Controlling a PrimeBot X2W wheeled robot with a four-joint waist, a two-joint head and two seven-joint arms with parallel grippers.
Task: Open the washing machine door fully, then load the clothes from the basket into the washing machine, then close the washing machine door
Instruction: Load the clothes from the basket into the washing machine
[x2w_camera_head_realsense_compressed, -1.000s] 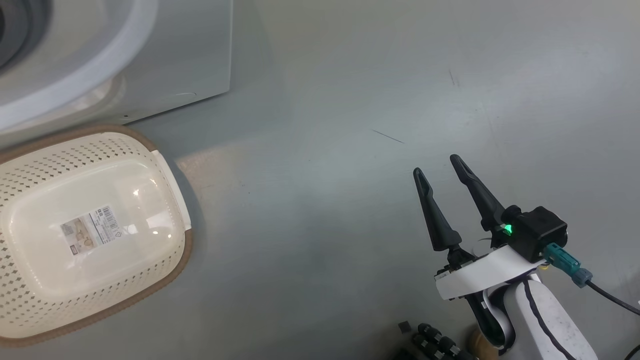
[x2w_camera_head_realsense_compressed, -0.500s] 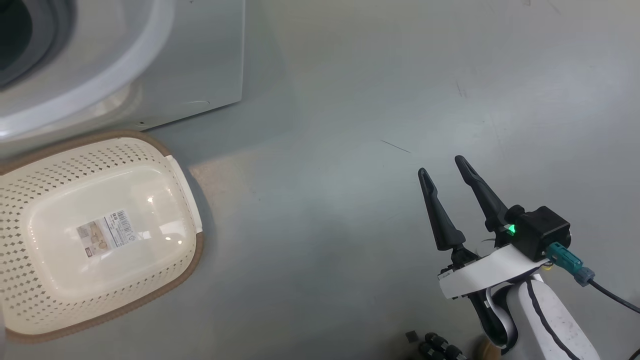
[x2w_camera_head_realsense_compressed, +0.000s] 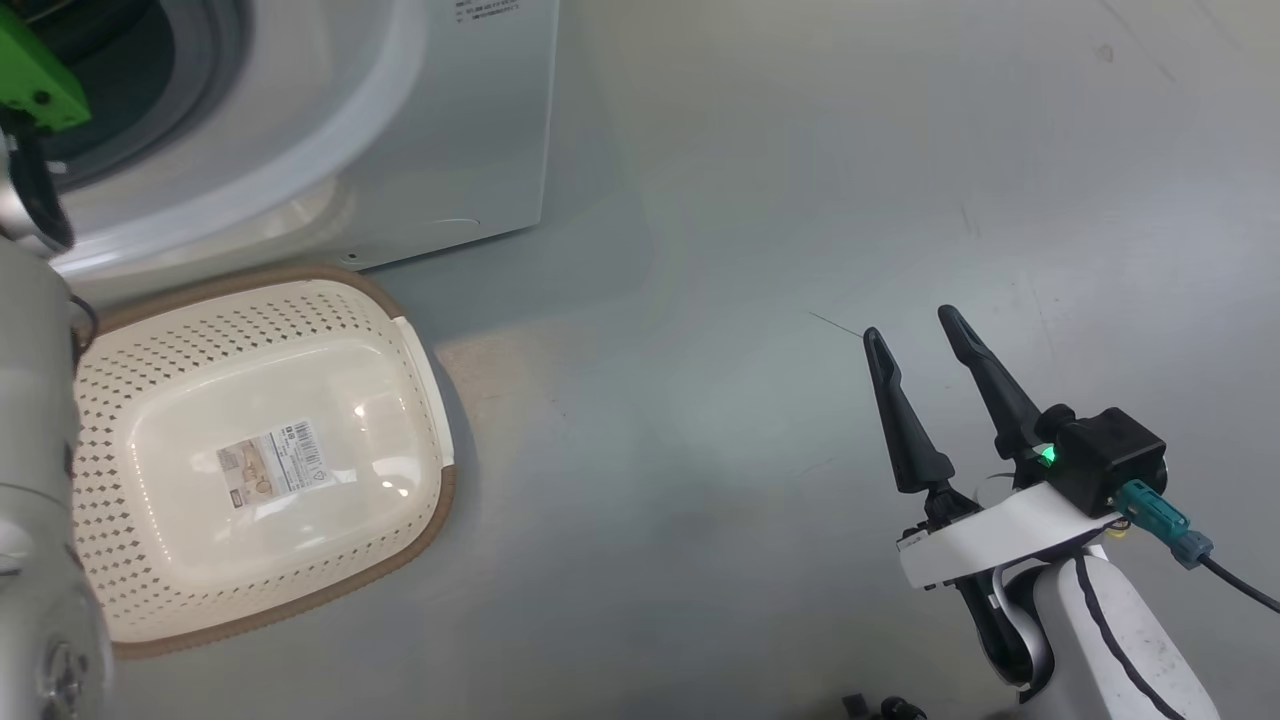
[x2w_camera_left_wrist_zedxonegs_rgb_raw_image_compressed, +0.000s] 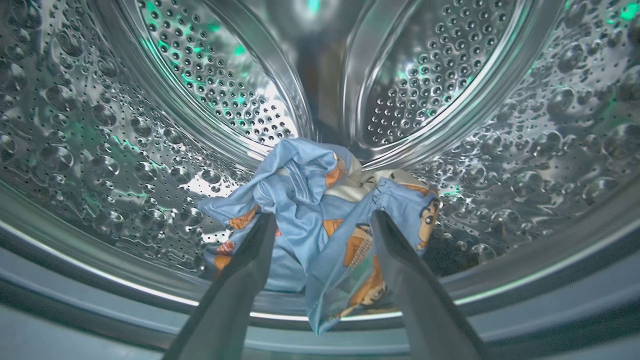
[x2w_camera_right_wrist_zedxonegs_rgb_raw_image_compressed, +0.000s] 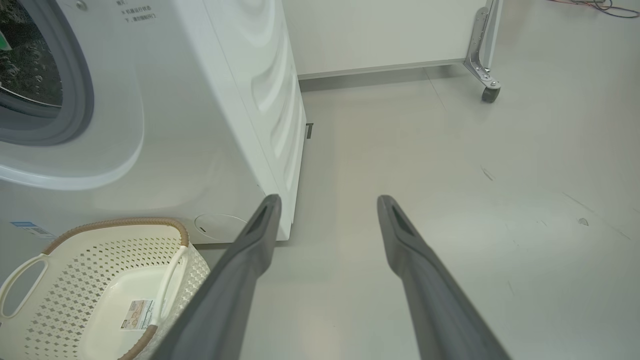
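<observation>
In the left wrist view my left gripper (x2w_camera_left_wrist_zedxonegs_rgb_raw_image_compressed: 324, 216) reaches into the washing machine's perforated steel drum (x2w_camera_left_wrist_zedxonegs_rgb_raw_image_compressed: 90, 125). Its fingers are open on either side of the clothes (x2w_camera_left_wrist_zedxonegs_rgb_raw_image_compressed: 310, 200), a crumpled light blue bundle with orange-brown figures. The bundle lies at the drum's front lip and nothing pinches it. The basket (x2w_camera_head_realsense_compressed: 120, 400) (x2w_camera_right_wrist_zedxonegs_rgb_raw_image_compressed: 65, 280) sits empty on the floor in front of the white washing machine (x2w_camera_head_realsense_compressed: 440, 130) (x2w_camera_right_wrist_zedxonegs_rgb_raw_image_compressed: 200, 110). My right gripper (x2w_camera_head_realsense_compressed: 910, 325) (x2w_camera_right_wrist_zedxonegs_rgb_raw_image_compressed: 328, 200) hangs open over bare floor, well to the right of the basket. The washing machine door is out of view.
My left arm's pale forearm (x2w_camera_head_realsense_compressed: 35, 450) runs up the head view's left edge, beside the basket, toward the drum opening. A white panel on a castered metal leg (x2w_camera_right_wrist_zedxonegs_rgb_raw_image_compressed: 487, 75) stands beyond the machine. Grey floor (x2w_camera_head_realsense_compressed: 750, 250) stretches to the right.
The head camera has shifted, so the machine and basket sit further right in the picture. My left forearm now shows at the left edge. The left gripper has opened. The right arm has hardly moved.
</observation>
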